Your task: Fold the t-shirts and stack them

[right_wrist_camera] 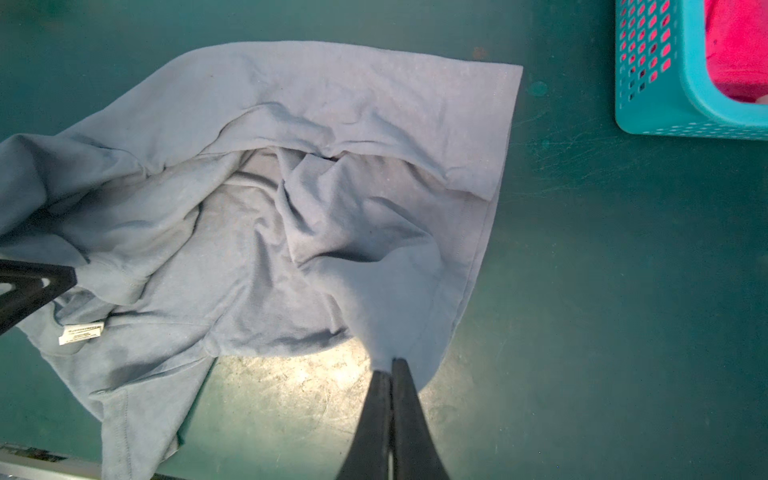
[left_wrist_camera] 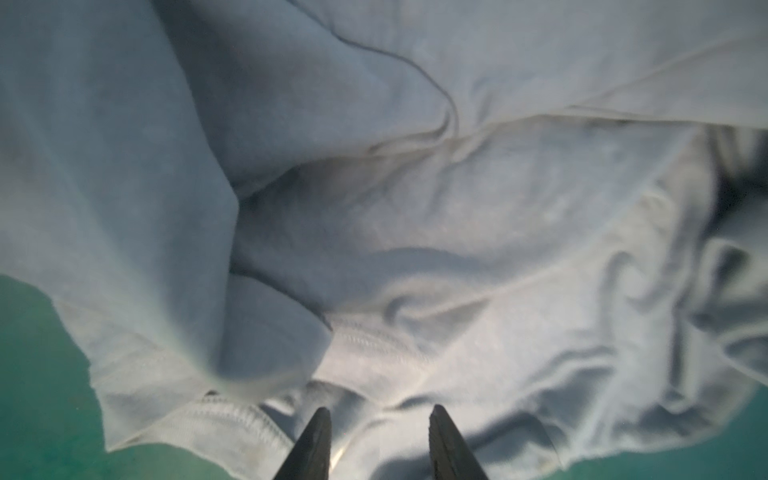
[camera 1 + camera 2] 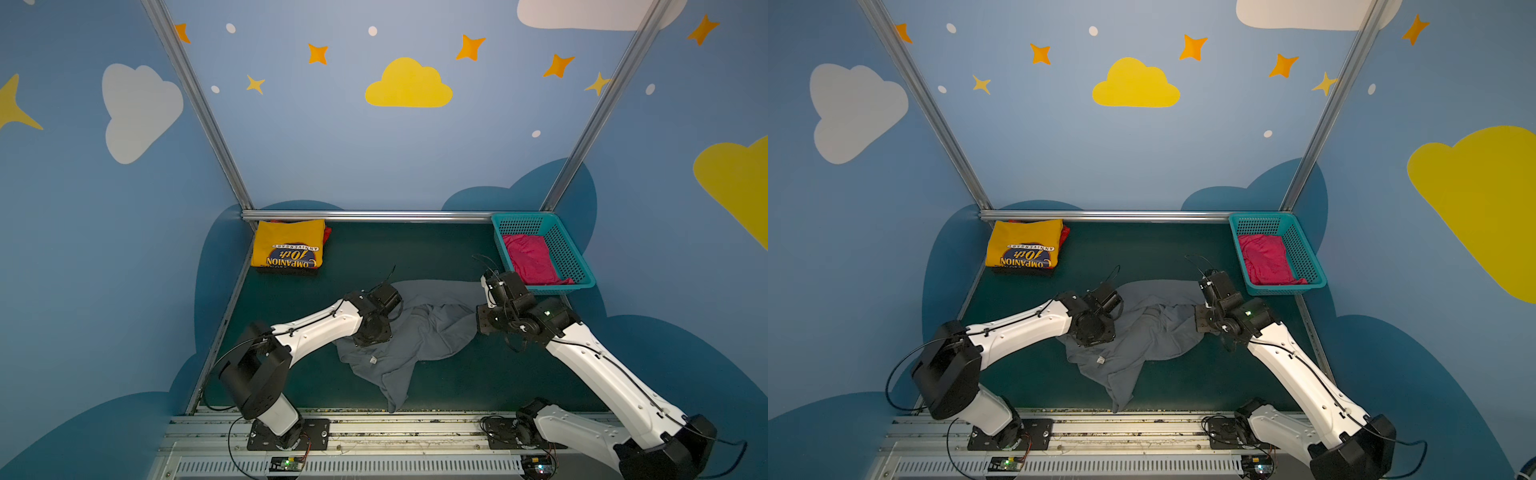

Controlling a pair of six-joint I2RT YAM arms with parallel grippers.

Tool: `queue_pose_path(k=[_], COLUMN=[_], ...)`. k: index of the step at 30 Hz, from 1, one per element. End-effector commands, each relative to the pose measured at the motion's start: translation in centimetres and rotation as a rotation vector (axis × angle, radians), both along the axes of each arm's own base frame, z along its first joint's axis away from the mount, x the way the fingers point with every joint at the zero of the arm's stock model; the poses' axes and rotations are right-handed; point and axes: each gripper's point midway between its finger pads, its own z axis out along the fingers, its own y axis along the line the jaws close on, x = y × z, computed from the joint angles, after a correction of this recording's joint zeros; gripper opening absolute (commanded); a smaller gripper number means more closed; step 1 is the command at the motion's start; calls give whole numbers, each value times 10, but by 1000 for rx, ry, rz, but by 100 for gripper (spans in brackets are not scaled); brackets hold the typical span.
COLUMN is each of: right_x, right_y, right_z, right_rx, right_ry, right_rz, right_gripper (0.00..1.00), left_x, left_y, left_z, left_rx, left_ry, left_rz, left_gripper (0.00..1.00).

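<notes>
the grey shirt [image 3: 415, 332] lies crumpled in the middle of the green table [image 3: 436, 253], between the two arms. the right gripper [image 1: 392, 368] is pinched together on a fold near the shirt's hem, pulling it into a small peak. the left gripper [image 2: 380, 422] hangs over the collar end with its fingers apart (cloth lies just under the tips). the yellow shirt [image 3: 289, 243] sits folded in the far left corner; the pink shirt [image 3: 532, 259] lies in the teal basket [image 3: 565, 253] at the far right
</notes>
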Motion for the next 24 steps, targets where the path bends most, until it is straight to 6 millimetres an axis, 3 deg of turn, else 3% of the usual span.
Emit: queue_pose_path(k=[1, 8, 14, 20, 24], right_x=[-1, -2, -1, -1, -2], right_y=[-4, -7, -7, -6, -8], right_z=[2, -1, -2, -2, 0], right_rx=[15, 33, 47, 58, 62], right_ry=[-11, -11, -10, -10, -15], right_rz=[-15, -24, -23, -22, -25], right_gripper=[0, 0, 0, 0, 0], left_x=[-4, -9, -5, 6, 10], left_y=[10, 16, 32, 17, 21], left_z=[-5, -9, -12, -20, -22], left_rx=[103, 199, 299, 256, 299], left_ry=[40, 66, 46, 36, 32], left_rz=[23, 32, 83, 106, 108], left_gripper=[39, 41, 42, 42, 42])
